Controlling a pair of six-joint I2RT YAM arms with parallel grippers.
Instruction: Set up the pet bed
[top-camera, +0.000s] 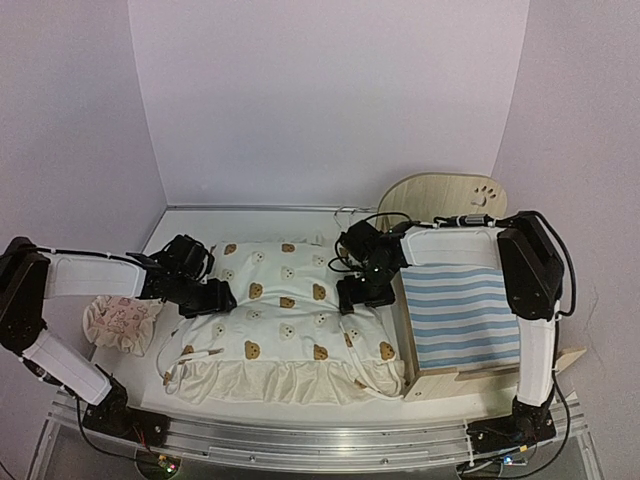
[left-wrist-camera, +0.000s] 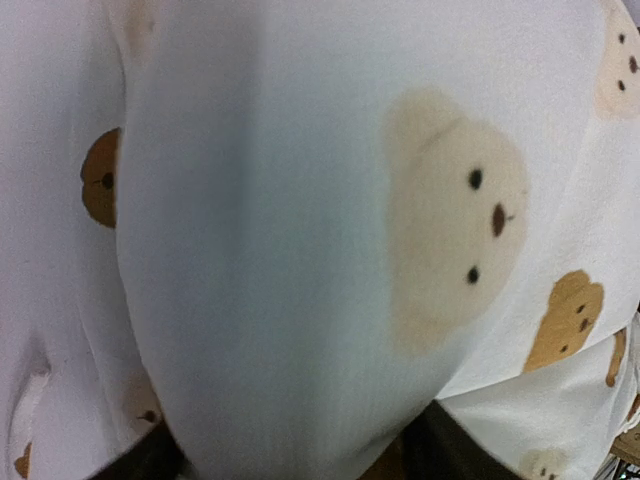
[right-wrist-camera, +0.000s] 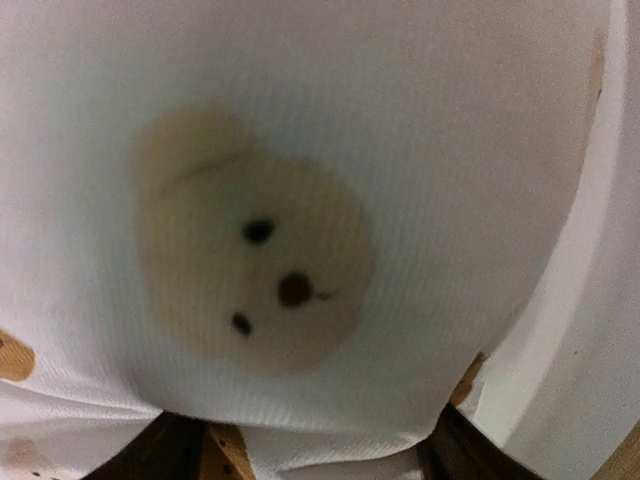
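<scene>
Pillow (top-camera: 120, 322): lay far left on the table (top-camera: 250, 222), beside the quilt (top-camera: 285, 325).
Left pincer (top-camera: 220, 298): rested on the quilt's left edge.
Right pincer (top-camera: 358, 294): rested on its right edge.
Both wrist views showed mostly bear-print cloth, with the fingertips at the bottom edge, so both pincers could be told to be open.
Pet bed (top-camera: 458, 315): stood at the table's right end against the quilt, visible mainly overhead.

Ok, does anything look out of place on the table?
The bear-print quilt lies on the table beside the pet bed, not on its bare striped mattress. The ruffled pillow sits apart at the far left. No damage visible.
</scene>
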